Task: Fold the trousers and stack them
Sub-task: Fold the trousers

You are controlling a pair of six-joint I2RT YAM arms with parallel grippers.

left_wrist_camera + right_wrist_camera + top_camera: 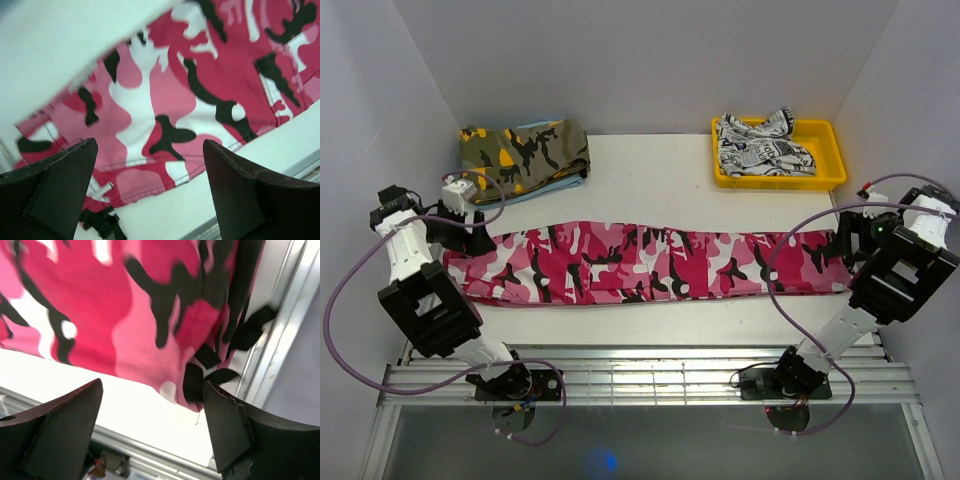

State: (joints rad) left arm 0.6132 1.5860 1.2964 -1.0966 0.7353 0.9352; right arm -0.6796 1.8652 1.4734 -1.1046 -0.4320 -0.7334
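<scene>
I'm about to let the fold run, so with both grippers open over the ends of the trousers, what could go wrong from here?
1. Loose black straps trail from the right end of the trousers beside the rail; the right gripper might pinch only a strap or knock the rail.
2. The trousers are long; lifted by the ends, the middle may sag and drag.
3. The left gripper hovers over the cloth's near edge, so its grip may be shallow.

trousers (650, 263) | pink/white/black camo, bright magenta patches | laid out full length in one long strip, folded lengthwise so it's pretty narrow | flat on the desk (670, 180), running left to right across the middle | black straps dangling at the right end | seam stitching visible up close
</scene>
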